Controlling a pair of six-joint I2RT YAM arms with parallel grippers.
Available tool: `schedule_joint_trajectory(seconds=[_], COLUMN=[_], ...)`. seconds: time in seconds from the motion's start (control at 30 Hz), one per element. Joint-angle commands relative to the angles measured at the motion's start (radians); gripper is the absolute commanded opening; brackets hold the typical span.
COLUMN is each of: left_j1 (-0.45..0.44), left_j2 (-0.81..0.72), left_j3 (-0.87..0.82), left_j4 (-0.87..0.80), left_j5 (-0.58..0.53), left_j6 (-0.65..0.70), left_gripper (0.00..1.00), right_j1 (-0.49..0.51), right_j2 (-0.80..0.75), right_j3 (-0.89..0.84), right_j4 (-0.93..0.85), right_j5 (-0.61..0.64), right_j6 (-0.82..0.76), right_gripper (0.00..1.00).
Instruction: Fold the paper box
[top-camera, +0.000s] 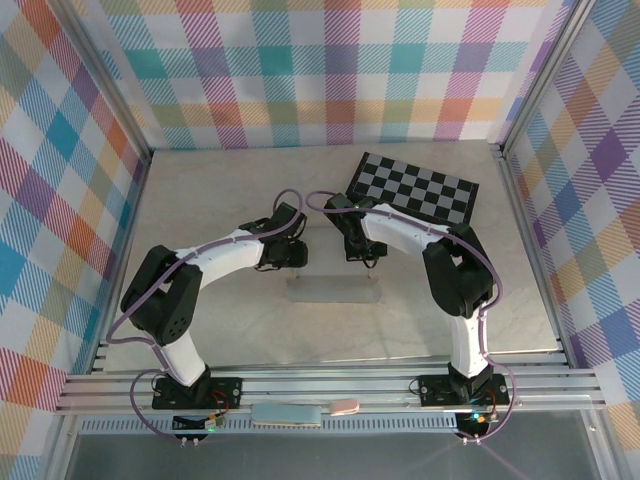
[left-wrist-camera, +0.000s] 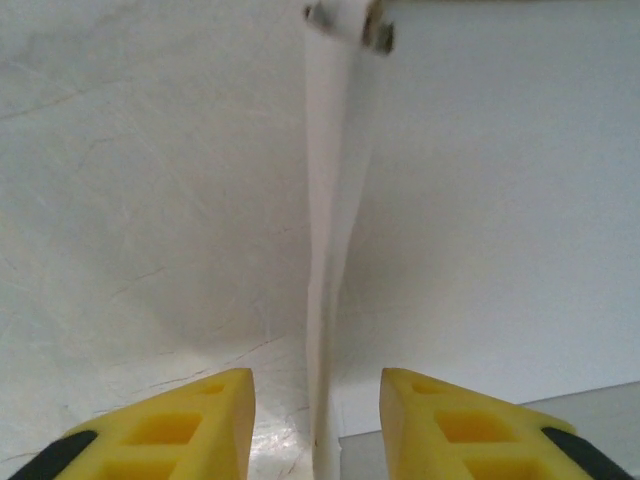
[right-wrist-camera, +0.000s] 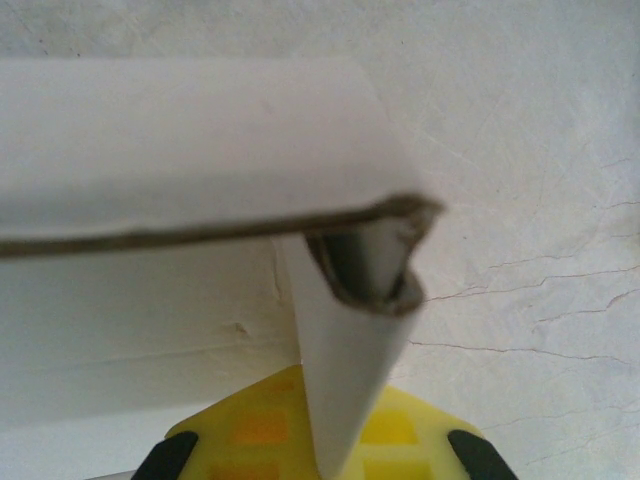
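Checkerboard (top-camera: 415, 187) flat at far right of pale table (top-camera: 200, 210), plaid walls (top-camera: 330, 70) around, aluminium rails (top-camera: 330, 385) near

1. The paper box (top-camera: 335, 289) is plain white thin cardboard, partly folded, and lies near the middle of the table (top-camera: 200, 200).
2. From above it shows as a pale, low shape, longer from left to right.
3. In the left wrist view one wall (left-wrist-camera: 325, 300) stands upright, seen edge-on as a thin strip, with a broad white panel (left-wrist-camera: 480, 220) to its right.
4. In the right wrist view a flap (right-wrist-camera: 180, 140) lies level with a brownish cut edge, and its corner (right-wrist-camera: 375, 265) curls into a small open loop.
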Motion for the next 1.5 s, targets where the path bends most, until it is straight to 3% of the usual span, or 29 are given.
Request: schedule_joint_trajectory(seconds=[0.0,0.2,0.3,0.63,1.13,1.2,1.23,1.37,1.47], left_j1=[0.005,0.005,-0.004,-0.076,-0.086,-0.085,-0.084,-0.071,-0.055], left_j2=[0.034,0.060,0.062,0.040,0.025,0.007,-0.003,-0.051,-0.102], left_j3=[0.008,0.003,0.011,0.040,0.064,0.079,0.090,0.139,0.145], left_j4=[0.000,-0.001,-0.023,-0.123,-0.130,-0.139,-0.147,-0.187,-0.206], left_j5=[-0.004,-0.039,-0.105,-0.294,-0.284,-0.277,-0.271,-0.213,-0.174], left_j6=[0.006,0.005,0.000,-0.101,-0.112,-0.116,-0.121,-0.146,-0.188], left_gripper=[0.30,0.17,0.00,0.00,0.00,0.27,0.32,0.48,0.52], right_j1=[-0.001,-0.001,-0.001,-0.001,0.010,0.009,0.010,0.010,0.008], right_j2=[-0.032,-0.030,-0.029,-0.005,0.043,0.043,0.041,0.039,0.043], right_j3=[-0.011,-0.009,-0.007,-0.003,0.049,0.050,0.049,0.043,0.041], right_j4=[-0.032,-0.028,-0.032,-0.086,-0.193,-0.190,-0.188,-0.178,-0.175], right_j5=[0.024,0.025,0.026,0.079,0.112,0.102,0.096,0.083,0.075], right_j6=[-0.010,-0.012,-0.010,0.053,0.156,0.152,0.149,0.142,0.139], right_gripper=[0.00,0.00,0.00,0.00,0.00,0.00,0.00,0.00,0.00])
